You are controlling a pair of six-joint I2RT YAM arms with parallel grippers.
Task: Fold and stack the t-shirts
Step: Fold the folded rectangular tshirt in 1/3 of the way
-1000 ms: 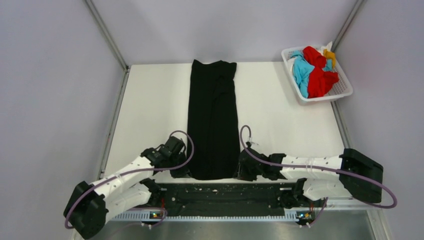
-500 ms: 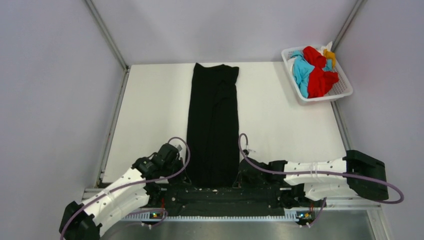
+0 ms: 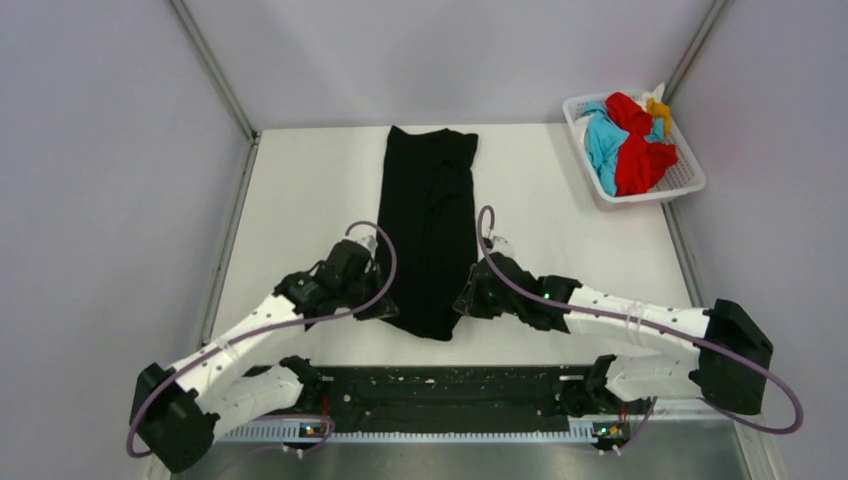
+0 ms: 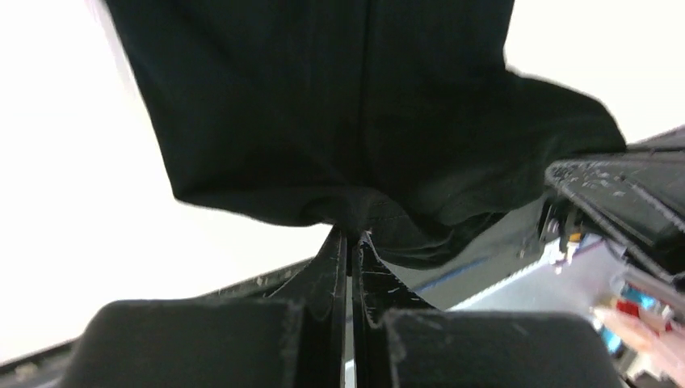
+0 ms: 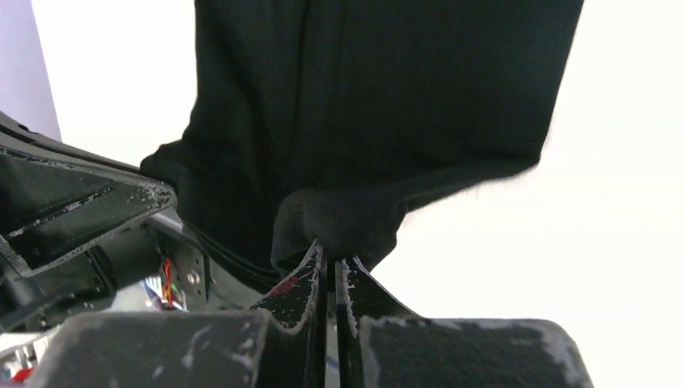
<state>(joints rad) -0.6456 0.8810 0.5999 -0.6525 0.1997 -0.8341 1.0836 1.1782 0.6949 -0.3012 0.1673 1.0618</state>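
The black t-shirt (image 3: 430, 220) lies as a long narrow strip down the middle of the white table, its far end at the back edge. My left gripper (image 3: 385, 306) is shut on its near left corner (image 4: 355, 214). My right gripper (image 3: 466, 300) is shut on its near right corner (image 5: 339, 222). Both hold the near hem lifted off the table, and the cloth sags between them. The red (image 3: 640, 160), turquoise-blue (image 3: 603, 140) and orange-yellow (image 3: 658, 106) t-shirts lie crumpled in the basket.
The white lattice basket (image 3: 690, 185) stands at the back right corner. A black rail (image 3: 450, 395) with the arm bases runs along the near edge. Grey walls and metal posts close the left, back and right sides.
Both grippers have pulled back to the near edge, then lifted and carried the shirt's near hem away from the rail toward the table's middle. The strip now looks shorter.
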